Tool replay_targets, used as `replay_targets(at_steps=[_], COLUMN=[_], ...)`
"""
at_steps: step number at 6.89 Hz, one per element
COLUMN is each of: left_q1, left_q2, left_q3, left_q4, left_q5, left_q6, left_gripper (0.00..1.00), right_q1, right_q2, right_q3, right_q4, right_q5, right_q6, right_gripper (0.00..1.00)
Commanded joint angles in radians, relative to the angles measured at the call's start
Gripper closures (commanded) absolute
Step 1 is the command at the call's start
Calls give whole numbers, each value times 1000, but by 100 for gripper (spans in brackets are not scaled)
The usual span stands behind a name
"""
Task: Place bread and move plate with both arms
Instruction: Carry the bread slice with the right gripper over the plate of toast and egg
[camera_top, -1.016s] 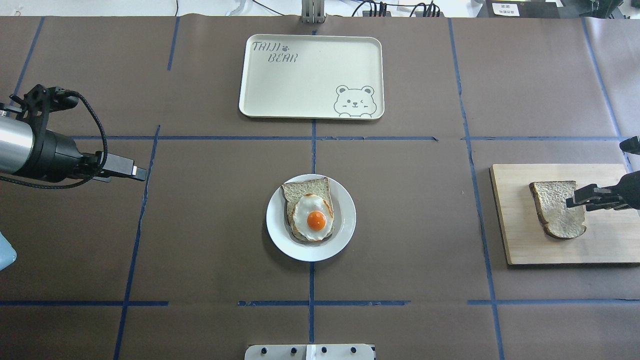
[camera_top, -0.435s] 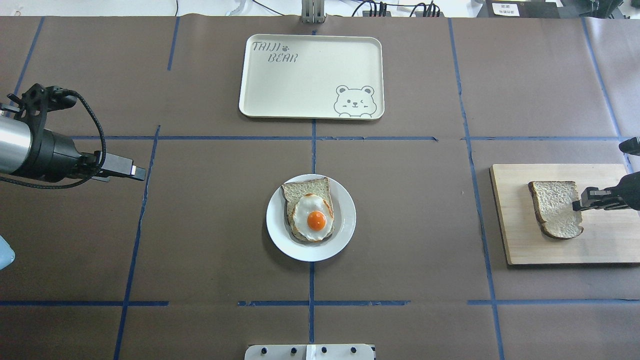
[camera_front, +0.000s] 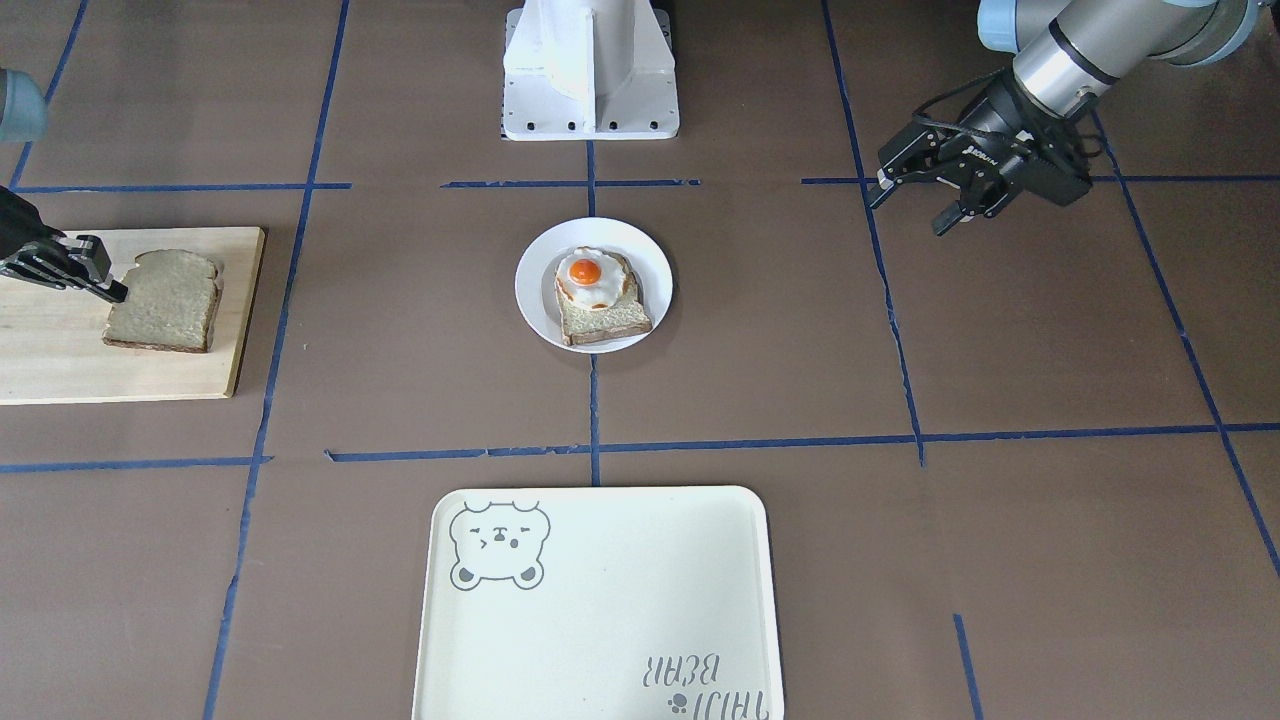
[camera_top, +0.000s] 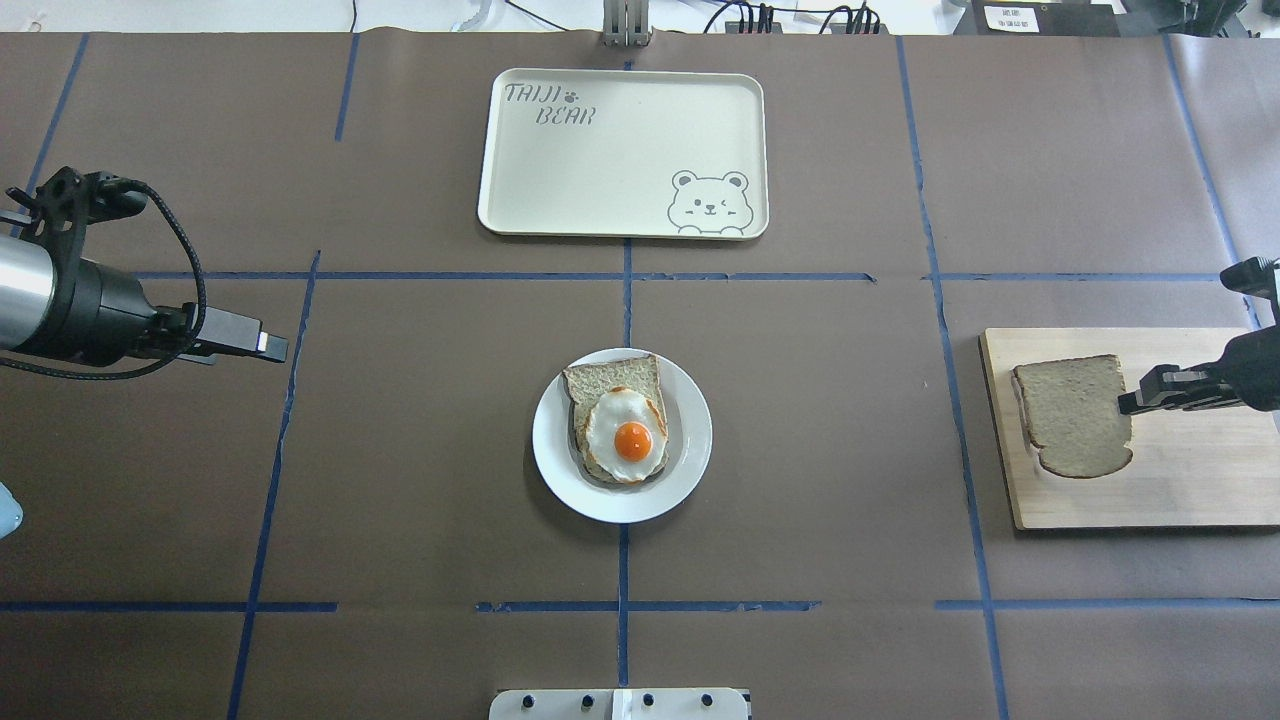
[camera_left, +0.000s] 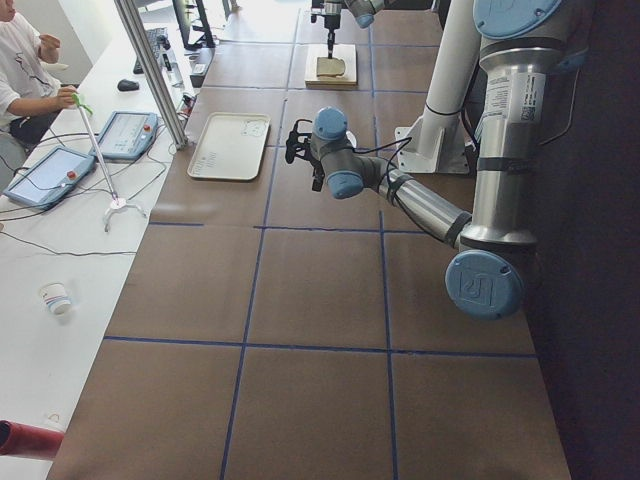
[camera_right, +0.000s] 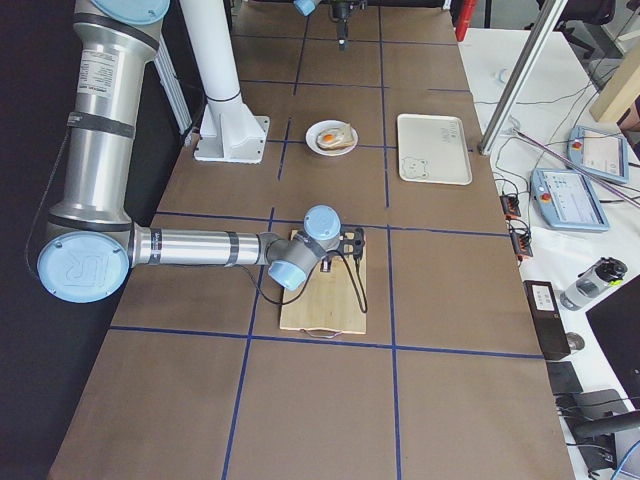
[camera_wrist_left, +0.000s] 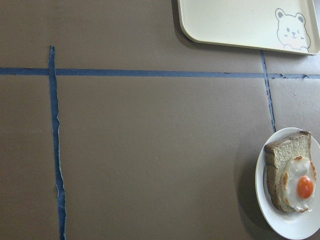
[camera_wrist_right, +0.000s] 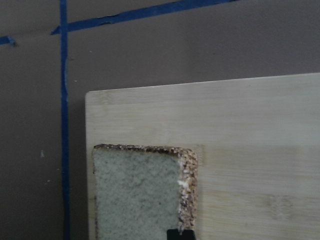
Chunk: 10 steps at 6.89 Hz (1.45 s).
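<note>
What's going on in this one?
The right gripper appears to be pinching the edge of the bread over the wooden board, so the slice has not reached the plate yet. The plate sits mid-table and already holds an egg-topped slice. The left gripper hangs open above the table, well away from the plate. The bear tray lies at the far side from the robot.

Left arm (camera_left: 420, 205) over table (camera_left: 300, 300), tray (camera_left: 228, 146) beyond
</note>
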<state>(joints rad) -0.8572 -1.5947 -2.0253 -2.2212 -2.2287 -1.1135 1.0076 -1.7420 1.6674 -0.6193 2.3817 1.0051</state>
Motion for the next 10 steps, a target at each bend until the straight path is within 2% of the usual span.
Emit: replay_targets(at_steps=[1, 2, 4, 5, 6, 7, 10], left_q1=[0, 0, 1, 1, 1, 1, 0], left_q2=[4, 4, 4, 2, 2, 2, 8], left_q3=[-4, -4, -4, -4, -4, -4, -22], left_q4=[0, 0, 0, 0, 0, 0, 0], left_q5=[0, 0, -2, -2, 0, -2, -5], left_q6=[0, 0, 0, 0, 0, 0, -2], left_gripper=[0, 0, 0, 0, 0, 0, 0], right_q1=[0, 0, -6, -76, -174, -260, -436], right_q2=[106, 183, 295, 376, 500, 553, 633], right_q3=[43, 38, 28, 23, -15, -23, -52], right_q4=[-5, 3, 3, 3, 4, 4, 7], right_q5=[63, 104, 117, 119, 69, -29, -226], right_q6=[47, 109, 157, 221, 301, 329, 325], right_gripper=[100, 100, 100, 100, 100, 100, 100])
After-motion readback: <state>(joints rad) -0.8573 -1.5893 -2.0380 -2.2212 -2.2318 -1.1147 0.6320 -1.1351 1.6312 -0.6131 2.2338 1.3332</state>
